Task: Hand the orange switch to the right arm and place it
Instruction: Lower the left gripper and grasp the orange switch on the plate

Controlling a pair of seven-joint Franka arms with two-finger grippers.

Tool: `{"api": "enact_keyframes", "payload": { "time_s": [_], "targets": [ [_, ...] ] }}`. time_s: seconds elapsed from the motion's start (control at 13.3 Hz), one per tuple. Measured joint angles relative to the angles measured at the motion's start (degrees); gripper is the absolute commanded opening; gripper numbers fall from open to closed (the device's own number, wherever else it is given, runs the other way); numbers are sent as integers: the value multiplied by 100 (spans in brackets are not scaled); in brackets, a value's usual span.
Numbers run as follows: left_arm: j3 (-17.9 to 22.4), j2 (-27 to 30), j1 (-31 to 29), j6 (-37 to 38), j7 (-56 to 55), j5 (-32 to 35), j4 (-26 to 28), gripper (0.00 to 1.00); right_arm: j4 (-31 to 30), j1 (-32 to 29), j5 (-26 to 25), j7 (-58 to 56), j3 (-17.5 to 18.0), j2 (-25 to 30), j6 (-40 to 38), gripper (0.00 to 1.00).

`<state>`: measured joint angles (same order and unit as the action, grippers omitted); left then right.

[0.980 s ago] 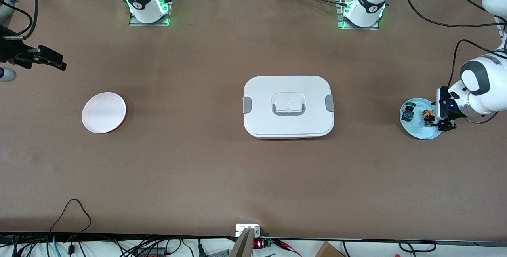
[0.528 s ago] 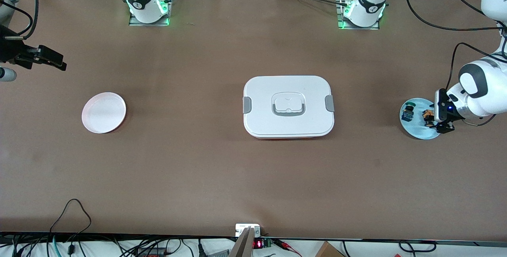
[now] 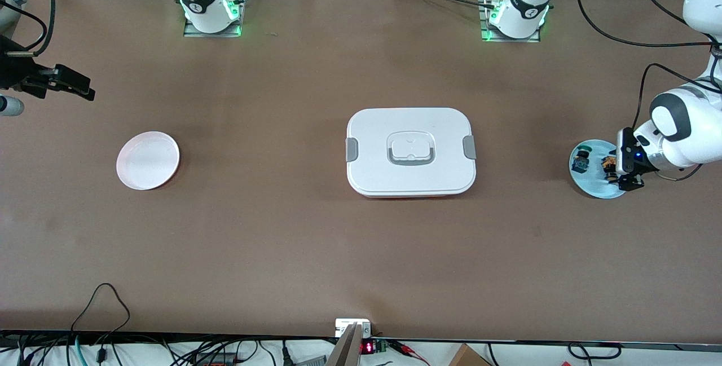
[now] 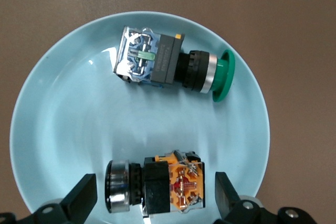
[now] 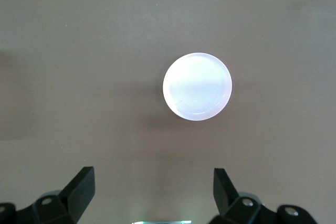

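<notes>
Left gripper (image 4: 155, 198), jaws wide apart w/ nothing held, straddles small black orange-block switch (image 4: 155, 187) on pale-blue round plate (image 4: 63, 129); switch's long axis runs finger to finger; right gripper (image 5: 152, 198) waits open.

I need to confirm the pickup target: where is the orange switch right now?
The orange switch lies on the light blue plate at the left arm's end of the table, beside the green switch, between the open fingers of the left gripper.

left gripper (image 3: 619, 174) | shifts slightly toward the table's middle over the light blue plate (image 3: 592, 188), lower onto it than a second ago | fingers (image 4: 81, 198) now straddle the orange switch (image 4: 157, 187) (not touching it, gaps on both sides) | elbow joint edges down-view too
</notes>
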<state>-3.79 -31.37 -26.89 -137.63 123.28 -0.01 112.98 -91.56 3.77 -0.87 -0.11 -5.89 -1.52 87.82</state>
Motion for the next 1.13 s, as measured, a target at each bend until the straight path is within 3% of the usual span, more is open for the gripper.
{"api": "enact_keyframes", "payload": {
  "time_s": [0.38,0.98,1.13],
  "targets": [
    [1,-44,-157,-6,475,-683,-19,100,0,2,0,0,9,0,1,100],
    [-69,-130,-100,-7,525,-696,-180,100,0,2,0,0,9,0,1,100],
    [-68,-138,-97,-7,526,-696,-185,92,0,2,0,0,9,0,1,100]
  ]
}}
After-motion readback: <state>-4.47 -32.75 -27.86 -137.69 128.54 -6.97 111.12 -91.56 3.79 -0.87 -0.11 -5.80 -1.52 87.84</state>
